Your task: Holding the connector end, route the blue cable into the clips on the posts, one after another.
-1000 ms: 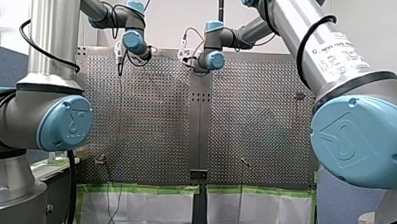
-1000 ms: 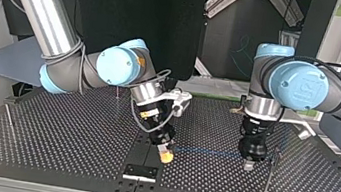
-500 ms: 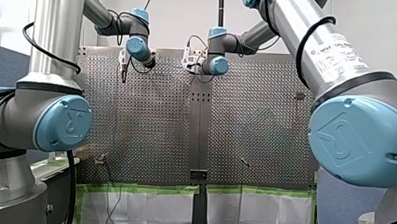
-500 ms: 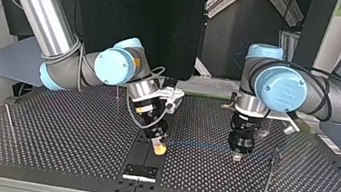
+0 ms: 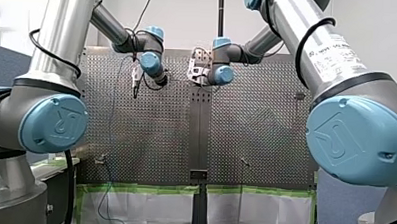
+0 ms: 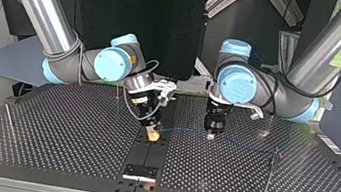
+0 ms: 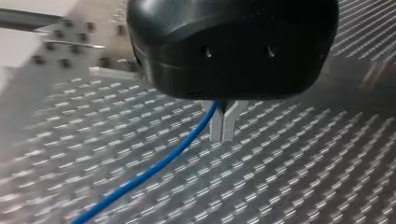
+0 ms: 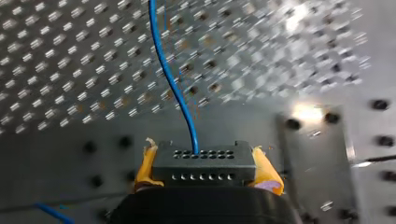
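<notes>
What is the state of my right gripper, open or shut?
Shut: my right gripper grips the black connector between its yellow pads, with the blue cable leaving it.

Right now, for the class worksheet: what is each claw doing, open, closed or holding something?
My left claw: closed on the blue cable.
My right claw: closed on the black connector at the cable's end.

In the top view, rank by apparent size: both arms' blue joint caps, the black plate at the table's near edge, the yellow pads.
Largest: my left arm's blue cap and my right arm's blue cap, alike, not ranked.
Next: the black plate, though it lies nearer the camera.
Smallest: the yellow pads.
</notes>
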You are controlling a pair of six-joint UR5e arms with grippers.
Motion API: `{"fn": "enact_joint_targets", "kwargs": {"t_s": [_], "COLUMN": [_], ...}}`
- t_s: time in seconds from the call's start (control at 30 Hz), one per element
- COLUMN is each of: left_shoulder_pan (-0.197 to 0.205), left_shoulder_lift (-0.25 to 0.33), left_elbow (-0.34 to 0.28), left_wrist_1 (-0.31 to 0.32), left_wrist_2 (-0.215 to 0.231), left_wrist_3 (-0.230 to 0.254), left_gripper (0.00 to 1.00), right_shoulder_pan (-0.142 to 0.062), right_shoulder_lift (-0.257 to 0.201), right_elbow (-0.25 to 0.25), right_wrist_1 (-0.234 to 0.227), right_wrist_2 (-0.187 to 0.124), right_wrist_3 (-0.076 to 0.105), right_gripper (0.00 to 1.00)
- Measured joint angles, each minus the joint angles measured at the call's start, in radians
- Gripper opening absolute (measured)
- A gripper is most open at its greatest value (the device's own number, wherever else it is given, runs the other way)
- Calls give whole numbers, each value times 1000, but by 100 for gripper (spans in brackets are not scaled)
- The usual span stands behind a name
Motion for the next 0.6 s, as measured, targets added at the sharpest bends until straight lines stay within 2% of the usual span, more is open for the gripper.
{"fn": "enact_joint_targets", "kwargs": {"t_s": [0.13,0.4,0.6], "left_shoulder_pan": [-21,-33,-41], "left_shoulder_lift": [-17,-20,-21], "left_elbow": [0,-12,-40], "left_wrist_1": [-5,1,34], "left_wrist_2": [-26,-33,-31], "left_wrist_3": [-2,-12,-21], "left_gripper": [0,0,0], "right_shoulder_pan": [-10,-31,-41], "right_shoulder_lift": [0,0,1], "right_elbow": [34,100,143], "right_wrist_1": [-1,-4,-21], "right_wrist_2": [6,23,31], "right_wrist_3": [-17,-47,-52], "right_gripper": [0,0,0]}}
